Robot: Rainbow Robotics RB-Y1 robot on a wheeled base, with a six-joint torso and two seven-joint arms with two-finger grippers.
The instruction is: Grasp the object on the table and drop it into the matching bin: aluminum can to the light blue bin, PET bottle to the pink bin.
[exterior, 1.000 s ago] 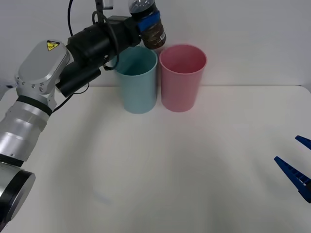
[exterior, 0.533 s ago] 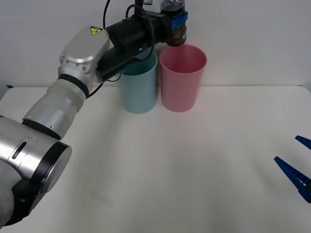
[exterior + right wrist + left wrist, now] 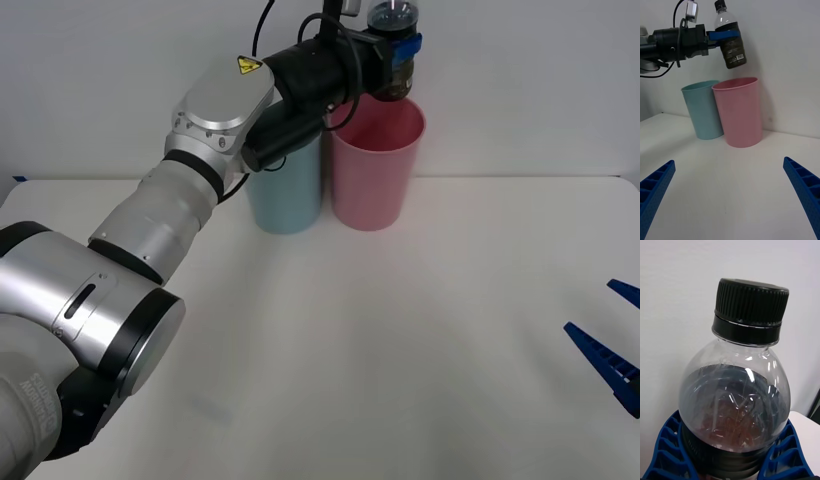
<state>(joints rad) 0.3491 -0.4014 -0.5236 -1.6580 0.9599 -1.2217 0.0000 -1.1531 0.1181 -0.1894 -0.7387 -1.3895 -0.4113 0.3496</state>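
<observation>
The PET bottle [image 3: 393, 50], clear with a black cap and dark label, hangs upright in the air with my left gripper [image 3: 397, 44] shut on it. In the right wrist view the bottle [image 3: 731, 39] is held just above the rim of the pink bin [image 3: 738, 111]. The left wrist view has the bottle's cap and shoulder [image 3: 741, 382] up close, blue fingers [image 3: 668, 450] wrapped round its body. The pink bin [image 3: 376, 160] stands on the table at the back, the light blue bin [image 3: 285, 185] touching its left side. My right gripper [image 3: 612, 345] rests open at the table's right edge.
The white table [image 3: 350, 350] stretches wide in front of the two bins. My left arm [image 3: 170, 210] reaches diagonally from the lower left over the light blue bin. A white wall stands close behind the bins.
My left gripper has carried the bottle to the right, from over the light blue bin to over the pink bin. The right gripper has not moved.
</observation>
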